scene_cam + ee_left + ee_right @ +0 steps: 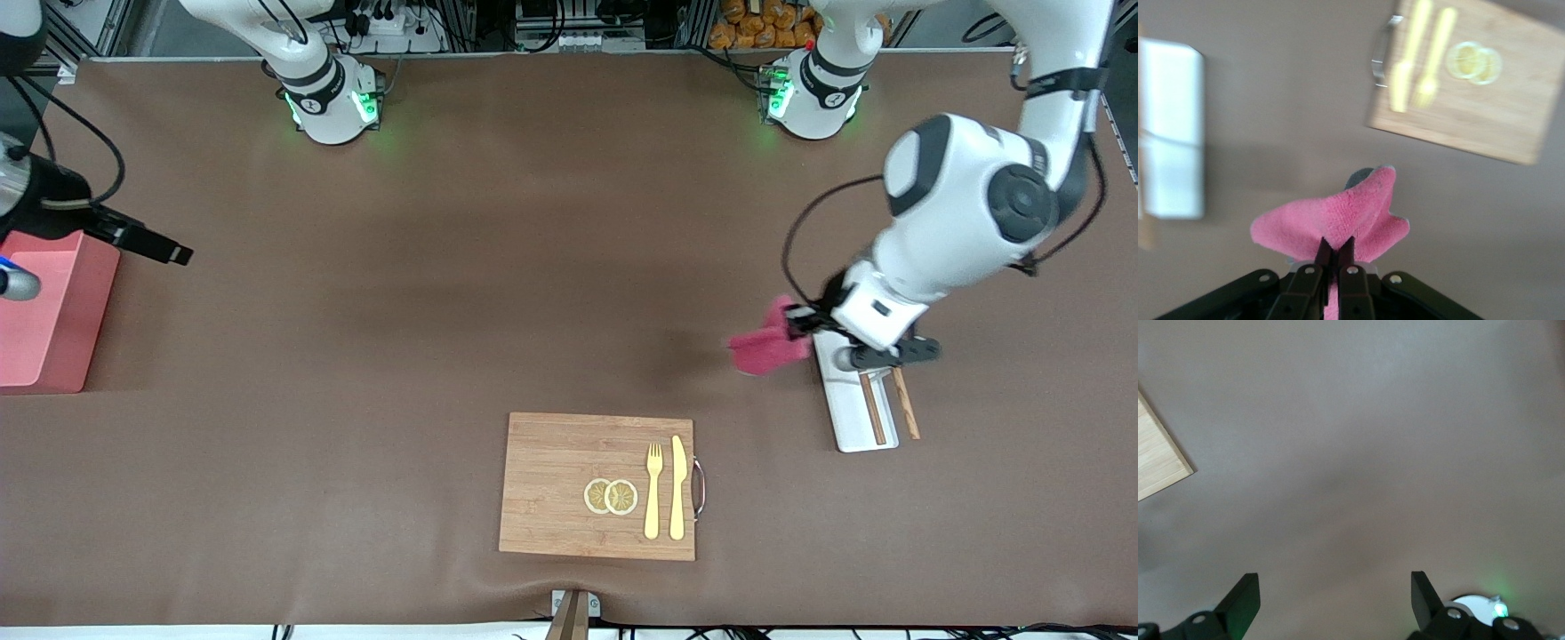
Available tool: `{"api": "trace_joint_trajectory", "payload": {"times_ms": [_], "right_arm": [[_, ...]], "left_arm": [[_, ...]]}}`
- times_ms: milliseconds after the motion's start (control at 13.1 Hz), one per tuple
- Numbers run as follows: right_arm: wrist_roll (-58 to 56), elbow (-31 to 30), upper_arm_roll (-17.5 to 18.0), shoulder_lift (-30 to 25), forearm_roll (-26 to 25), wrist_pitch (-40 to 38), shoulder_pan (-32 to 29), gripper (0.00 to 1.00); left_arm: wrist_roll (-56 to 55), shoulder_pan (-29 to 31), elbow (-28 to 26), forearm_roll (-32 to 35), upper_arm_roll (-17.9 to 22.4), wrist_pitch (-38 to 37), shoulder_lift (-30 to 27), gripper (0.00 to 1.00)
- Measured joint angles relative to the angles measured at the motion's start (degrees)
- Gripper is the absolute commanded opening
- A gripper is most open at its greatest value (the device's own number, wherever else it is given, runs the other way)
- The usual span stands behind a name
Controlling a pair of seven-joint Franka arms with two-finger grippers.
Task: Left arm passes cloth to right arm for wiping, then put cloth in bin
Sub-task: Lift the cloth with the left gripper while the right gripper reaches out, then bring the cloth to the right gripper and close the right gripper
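Left tool [1335, 257] pinched tight on fuzzy crimson-pink cloth [1338, 220], bunched and drooping.

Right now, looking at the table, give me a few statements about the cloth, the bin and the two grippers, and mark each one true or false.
1. The left gripper is shut on the cloth. True.
2. The cloth lies in the bin. False: it hangs in the air beside the white tray.
3. The right gripper is open and holds nothing. True.
4. The fork lies on the white tray. False: it lies on the cutting board.
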Motion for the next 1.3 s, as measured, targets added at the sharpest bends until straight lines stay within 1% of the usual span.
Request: {"api": "trace_joint_trajectory", "payload": {"times_ms": [77, 153, 383, 459, 612, 766, 919, 1148, 1301], "right_arm": [[4.08, -0.04, 0.01, 0.67, 0.6, -0.24, 1.47, 1.0], [9.05, -0.07, 0.06, 1.53, 1.69, -0.26, 3.21, 1.0], [20.03, -0.11, 0.12, 4.75, 5.28, 0.21, 7.6, 1.0], [22.73, -0.12, 0.12, 5.96, 5.96, 0.8, 8.73, 1.0], [29.34, -0.17, 0.14, 8.49, 10.4, 3.24, 10.1, 1.0], [34.6, -0.25, 0.09, 11.13, 16.28, 5.99, 10.21, 1.0], [39.22, -0.32, 0.07, 14.0, 21.17, 10.38, 10.34, 1.0], [45.37, -0.33, 0.11, 17.16, 24.89, 17.35, 12.63, 1.0], [47.99, -0.3, 0.11, 18.31, 30.15, 19.48, 13.73, 1.0]], "left_arm": [[-7.15, -1.84, 2.22, -0.08, -1.9, -0.06, 0.89, 0.0], [-14.02, -4.67, 4.81, -0.12, -2.75, -0.07, 2.27, 0.0], [-31.55, -13.92, 13.27, -0.15, -2.87, 0.31, 8.63, 0.0], [-35.22, -16.26, 16.34, -0.15, -2.81, 0.97, 11.12, 0.0], [-40.63, -20.06, 20.73, -0.15, -2.66, 4.67, 15.3, 0.0], [-43.79, -22.21, 22.29, -0.15, -2.65, 7.9, 17.28, 0.0], [-44.82, -23.24, 23.0, -0.15, -2.65, 8.32, 17.59, 0.0], [-45.88, -24.05, 23.76, -0.15, -2.7, 8.32, 17.55, 0.0], [-46.13, -24.14, 23.87, -0.15, -2.71, 8.32, 17.55, 0.0]]}}
